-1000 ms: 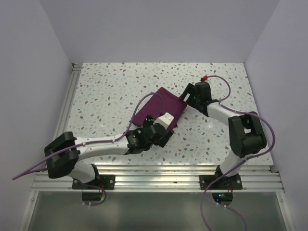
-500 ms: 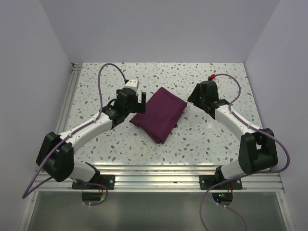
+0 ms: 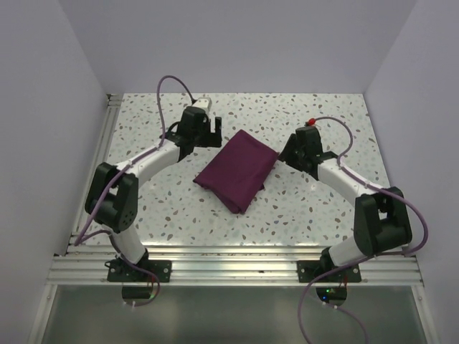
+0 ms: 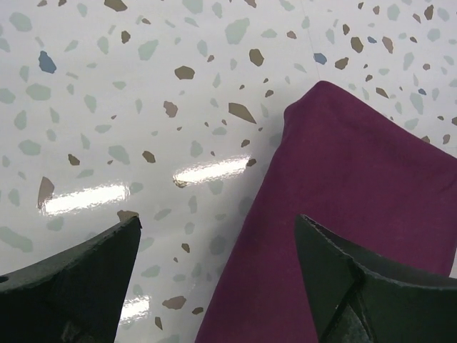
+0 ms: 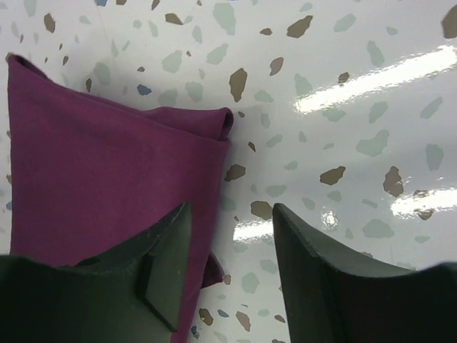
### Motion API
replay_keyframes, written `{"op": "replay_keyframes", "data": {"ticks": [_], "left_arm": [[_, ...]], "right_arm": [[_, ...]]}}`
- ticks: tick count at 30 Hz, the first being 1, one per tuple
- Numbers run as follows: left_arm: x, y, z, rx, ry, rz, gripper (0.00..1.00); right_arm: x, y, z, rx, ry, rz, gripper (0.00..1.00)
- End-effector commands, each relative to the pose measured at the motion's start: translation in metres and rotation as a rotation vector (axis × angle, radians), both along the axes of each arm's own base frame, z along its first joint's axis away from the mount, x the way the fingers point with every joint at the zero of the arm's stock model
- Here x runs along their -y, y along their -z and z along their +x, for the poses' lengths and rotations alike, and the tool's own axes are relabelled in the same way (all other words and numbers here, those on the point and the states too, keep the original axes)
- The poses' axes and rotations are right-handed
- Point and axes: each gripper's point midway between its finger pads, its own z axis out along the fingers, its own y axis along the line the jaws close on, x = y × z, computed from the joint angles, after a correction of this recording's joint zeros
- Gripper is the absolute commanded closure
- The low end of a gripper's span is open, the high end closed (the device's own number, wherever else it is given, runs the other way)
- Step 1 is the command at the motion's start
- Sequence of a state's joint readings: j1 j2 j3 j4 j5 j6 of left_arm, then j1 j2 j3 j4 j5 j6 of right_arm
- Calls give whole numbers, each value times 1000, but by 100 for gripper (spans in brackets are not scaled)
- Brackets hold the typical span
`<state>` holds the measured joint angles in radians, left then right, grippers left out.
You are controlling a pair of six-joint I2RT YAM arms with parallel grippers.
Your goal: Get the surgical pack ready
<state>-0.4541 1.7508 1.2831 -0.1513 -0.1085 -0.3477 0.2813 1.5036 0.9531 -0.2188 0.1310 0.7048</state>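
Note:
The surgical pack [image 3: 237, 170] is a folded deep purple bundle lying flat mid-table; no steel tray shows. My left gripper [image 3: 209, 133] hovers at its far-left corner. In the left wrist view it stands wide open [image 4: 218, 221], one finger [image 4: 78, 279] over bare table, the other [image 4: 364, 286] over the pack [image 4: 343, 186]. My right gripper [image 3: 286, 153] sits at the pack's right corner. In the right wrist view its jaws [image 5: 230, 207] are partly apart and straddle the pack's edge [image 5: 107, 164]. Table shows in the gap and nothing is clamped.
The speckled tabletop [image 3: 158, 193] is walled on the left, back and right. A metal rail [image 3: 229, 266] runs along the near edge where both arm bases are bolted. Purple cables loop above each arm.
My left arm has swung from the pack's near side round to its far-left corner. The right gripper's jaws have narrowed beside the pack's right edge. The pack now lies uncovered.

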Motion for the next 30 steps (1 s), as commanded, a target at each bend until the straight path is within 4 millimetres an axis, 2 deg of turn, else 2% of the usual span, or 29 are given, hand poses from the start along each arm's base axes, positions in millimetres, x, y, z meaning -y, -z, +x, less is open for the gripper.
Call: {"op": "replay_keyframes", "data": {"ticks": [1, 2, 3, 4, 5, 6, 7, 8, 9, 10, 12, 13, 14, 15, 16, 17, 19, 20, 22, 23, 25, 29, 30], "left_arm": [[9, -22, 8, 50, 40, -45, 10], [5, -15, 3, 32, 19, -47, 11], [2, -16, 1, 45, 9, -56, 11], [-1, -26, -3, 71, -2, -72, 11], [-8, -12, -14, 48, -17, -67, 12], [-11, -13, -19, 52, -36, -92, 12], [-13, -27, -23, 89, -43, -124, 12], [-19, -11, -36, 53, -53, -120, 13], [-16, -21, -37, 89, -58, -169, 14], [-20, -19, -49, 92, -55, -185, 14], [-15, -25, -60, 118, -25, -247, 16], [-18, -22, -73, 122, -11, -265, 17], [-12, -24, -82, 123, 26, -298, 21], [-9, -37, -86, 168, 59, -336, 24], [-8, -27, -95, 152, 81, -342, 27], [-1, -29, -102, 145, 126, -367, 33], [5, -27, -112, 138, 173, -395, 38], [13, -28, -119, 125, 225, -427, 42], [21, -30, -124, 134, 269, -461, 47], [27, -33, -127, 139, 310, -484, 48], [34, -27, -128, 119, 337, -497, 50], [47, -21, -131, 104, 400, -528, 53], [48, -11, -132, 79, 396, -525, 53]], "right_arm": [[-22, -10, 2, 69, -121, 65, 50], [-27, -21, 10, 132, -141, 81, 51], [-36, -23, 8, 145, -178, 118, 52], [-49, -29, 8, 162, -236, 171, 54], [-55, -33, 11, 177, -255, 202, 55], [-64, -41, 15, 205, -283, 237, 55], [-71, -45, 23, 209, -302, 259, 56], [-81, -50, 24, 210, -331, 302, 59], [-88, -52, 27, 213, -347, 322, 59], [-99, -57, 31, 213, -375, 366, 62], [-112, -66, 38, 243, -405, 398, 64], [-117, -75, 44, 265, -419, 416, 65], [-124, -72, 48, 259, -433, 446, 67], [-130, -79, 53, 276, -447, 470, 68], [-135, -78, 55, 273, -458, 494, 70], [-143, -76, 60, 274, -475, 543, 77], [-153, -80, 67, 283, -491, 592, 82], [-158, -74, 72, 285, -500, 607, 84], [-165, -79, 79, 298, -514, 634, 86], [-169, -67, 84, 281, -513, 639, 88], [-174, -70, 92, 292, -519, 660, 89], [-180, -56, 106, 281, -517, 676, 91], [-181, -48, 111, 272, -511, 674, 91]]}}
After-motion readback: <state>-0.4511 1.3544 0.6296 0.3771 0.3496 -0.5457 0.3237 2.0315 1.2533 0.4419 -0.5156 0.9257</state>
